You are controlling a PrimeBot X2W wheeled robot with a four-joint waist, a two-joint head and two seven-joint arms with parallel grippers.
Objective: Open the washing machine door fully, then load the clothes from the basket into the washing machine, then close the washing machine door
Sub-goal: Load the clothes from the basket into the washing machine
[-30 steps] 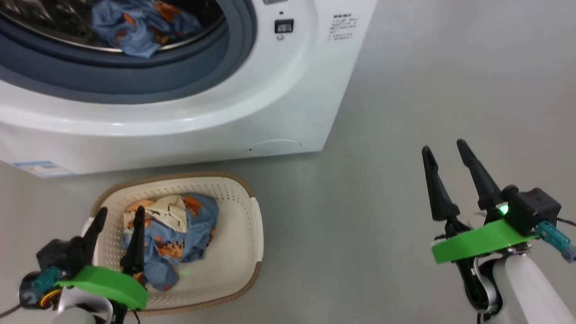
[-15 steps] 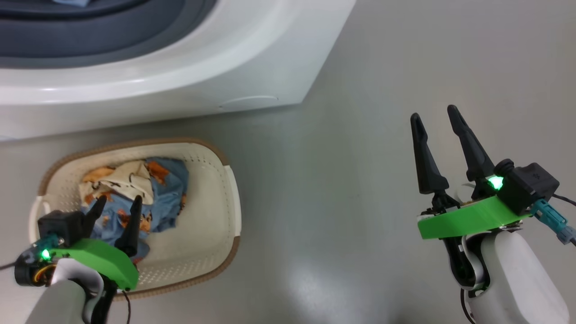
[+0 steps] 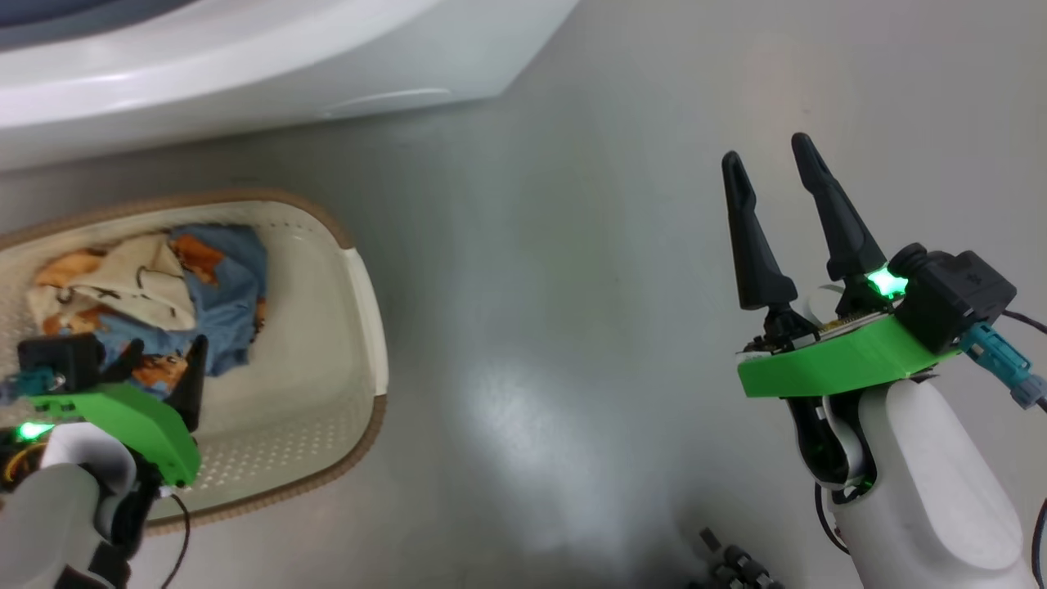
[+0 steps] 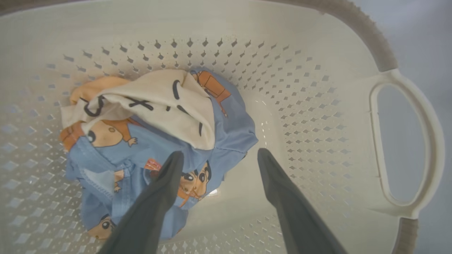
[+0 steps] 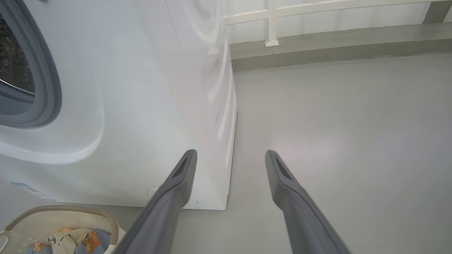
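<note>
The left tool (image 4: 219, 152) gapes empty, seemingly just above the clothes (image 4: 148, 116); right tool (image 3: 765, 147) likewise empty, but away from them.

Inside basket (image 4: 317, 106): right half bare; clothes (image 4: 148, 141) heaped on the left, walls all round.
Floor (image 3: 532, 286): open between basket and right gripper (image 3: 765, 151).
Beyond: washing machine (image 3: 245, 74) blocks the way.

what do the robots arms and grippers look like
Both the left gripper and right gripper have two long, tapered black fingers on a bright green plate. A black box with a glowing green light and a teal plug sits beside it. The forearms are smooth white, with thin black cables.
</note>
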